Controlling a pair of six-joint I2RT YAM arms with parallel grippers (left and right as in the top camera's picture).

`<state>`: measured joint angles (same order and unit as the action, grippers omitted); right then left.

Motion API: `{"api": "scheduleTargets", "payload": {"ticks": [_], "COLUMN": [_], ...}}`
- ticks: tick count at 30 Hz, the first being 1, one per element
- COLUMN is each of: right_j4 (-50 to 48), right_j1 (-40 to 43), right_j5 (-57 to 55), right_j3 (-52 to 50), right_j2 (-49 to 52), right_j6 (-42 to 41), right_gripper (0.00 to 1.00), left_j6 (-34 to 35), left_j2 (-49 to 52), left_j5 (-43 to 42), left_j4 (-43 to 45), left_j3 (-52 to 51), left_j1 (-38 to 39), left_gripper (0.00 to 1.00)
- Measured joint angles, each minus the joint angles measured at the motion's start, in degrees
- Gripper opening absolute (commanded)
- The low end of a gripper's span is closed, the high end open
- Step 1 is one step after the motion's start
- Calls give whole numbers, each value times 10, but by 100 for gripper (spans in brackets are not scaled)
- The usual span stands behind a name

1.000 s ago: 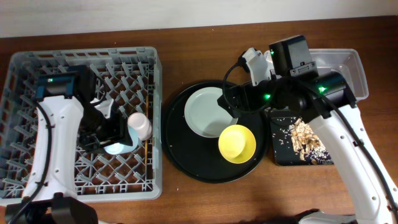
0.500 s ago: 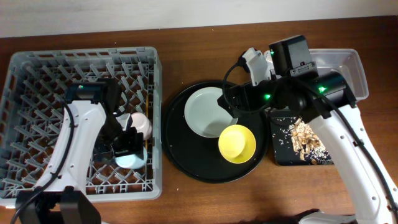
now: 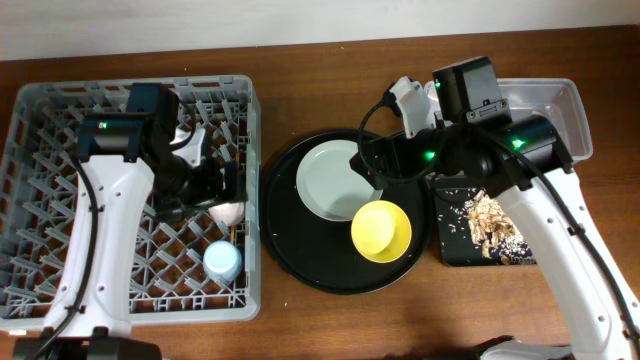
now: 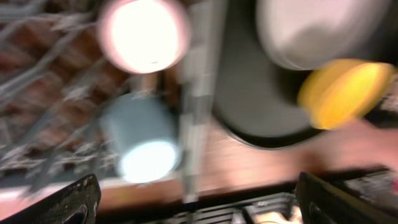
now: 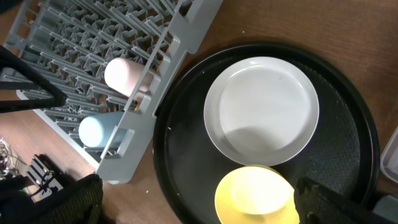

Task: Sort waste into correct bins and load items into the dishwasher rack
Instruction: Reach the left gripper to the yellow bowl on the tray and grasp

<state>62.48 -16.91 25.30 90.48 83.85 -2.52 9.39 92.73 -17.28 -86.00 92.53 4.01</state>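
While the left pincer (image 4: 199,202) hangs spread, empty, above the pink cup (image 3: 228,212), a sideways swing would pass over it. Also spread and empty: the right pincer (image 5: 199,205).

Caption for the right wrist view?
Pale plate and yellow bowl on the round black tray; pink cup and blue cup in the grey rack.

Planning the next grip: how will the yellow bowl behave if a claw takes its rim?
The bowl looks smooth and glossy, like plastic: probably light, stiff, a bit slippery. It seems to touch or overlap the plate at the edge, so it may sit tilted and rock when nudged. Held by one rim point, it would likely swing.
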Motion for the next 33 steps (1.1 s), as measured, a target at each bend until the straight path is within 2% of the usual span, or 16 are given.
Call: {"api": "scheduleTargets", "payload": {"ticks": [1,2,3,8,12,14,18,21,24,28,33], "right_j4": [0,0,0,0,-2,1,28,46,47,48,48], "right_j1": [0,0,0,0,2,28,157,242,289,303,303], "right_j5": [0,0,0,0,-22,-70,-125,-178,-197,-203,-203], "right_j3": [0,0,0,0,0,0,0,-1,-1,-1,-1], "right_j2": [0,0,0,0,0,0,0,0,0,0,0], "right_j6": [0,0,0,0,-7,-49,-88,-95,-96,-96,-97], "right_gripper": [99,99,99,99,99,99,99,99,99,99,99], "left_j6": [-3,-6,-10,-12,-10,8,84,135,155,163,165], "left_j2": [-3,-3,-3,-3,-4,-4,-5,14,63,132,155], "left_j5": [-31,-65,-80,-116,-119,-114,-37,37,108,184,253], "left_j4": [3,2,3,29,106,165,306,358,384,380,348], "left_j3": [1,1,1,0,-14,-30,-76,-84,-85,-88,-89], "left_j1": [3,9,13,63,164,226,350,431,485,522,520], "left_gripper": [90,60,57,57,56,56,56,56,48,37,39]}}
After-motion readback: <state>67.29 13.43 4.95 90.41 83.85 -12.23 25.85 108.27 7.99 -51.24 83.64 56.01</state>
